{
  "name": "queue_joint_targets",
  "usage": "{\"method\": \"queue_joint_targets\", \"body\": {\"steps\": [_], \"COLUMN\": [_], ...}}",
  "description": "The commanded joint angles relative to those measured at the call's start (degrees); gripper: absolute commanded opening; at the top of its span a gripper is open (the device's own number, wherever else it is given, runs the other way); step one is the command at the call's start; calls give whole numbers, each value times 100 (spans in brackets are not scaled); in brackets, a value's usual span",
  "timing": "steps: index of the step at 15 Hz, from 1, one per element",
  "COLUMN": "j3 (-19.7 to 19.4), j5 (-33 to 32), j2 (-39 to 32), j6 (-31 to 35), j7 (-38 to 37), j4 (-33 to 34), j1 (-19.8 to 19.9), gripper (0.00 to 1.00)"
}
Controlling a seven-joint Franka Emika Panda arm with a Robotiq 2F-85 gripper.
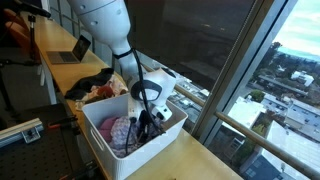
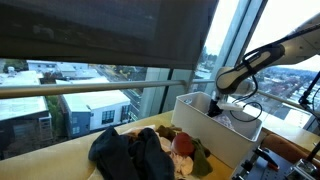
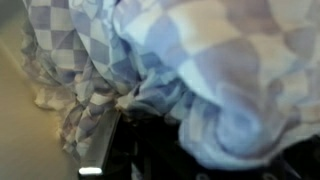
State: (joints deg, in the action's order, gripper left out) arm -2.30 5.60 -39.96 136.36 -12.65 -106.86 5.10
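Observation:
My gripper (image 1: 146,117) reaches down into a white bin (image 1: 104,150) that holds bunched clothes, seen in both exterior views. In the wrist view a blue and white checked cloth (image 3: 200,60) fills almost the whole picture, very close and blurred. A thick fold of it bulges between the dark jaws of the gripper (image 3: 198,140), which look closed in on it. The fingertips are buried in the fabric. From the window side, the gripper (image 2: 217,106) dips behind the rim of the bin (image 2: 195,128).
A heap of dark and coloured clothes (image 2: 135,152) lies on the wooden counter beside the bin, also seen as the clothes heap (image 1: 95,88). A laptop (image 1: 72,50) sits farther along. Large windows (image 1: 250,70) run close beside the counter.

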Motion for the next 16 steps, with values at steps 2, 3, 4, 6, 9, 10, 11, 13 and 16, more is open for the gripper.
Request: {"method": "queue_joint_targets", "body": {"steps": [2,3,4,6,9,10,11,13,16], "j3": [-85,-75,-39,-12,-22,-22,-23,-10,75], "j5": [113,144,200,264,209,181,139,70,-60], "j2": [684,841,1041,1426,1965,2150,2336,2681,3165], "j6": [-443,-543,-668,-923,-1322,-1459,-1595,-1925,-2346], "j7": [232,253,291,314,273,250,224,160,87], "j4": [-80,-96,-111,-121,-82,-63,-36,117,454], "j1": [74,96,127,112,7,-30,-73,-175,-398], "gripper": [0,0,0,0,0,0,0,0,0]}}
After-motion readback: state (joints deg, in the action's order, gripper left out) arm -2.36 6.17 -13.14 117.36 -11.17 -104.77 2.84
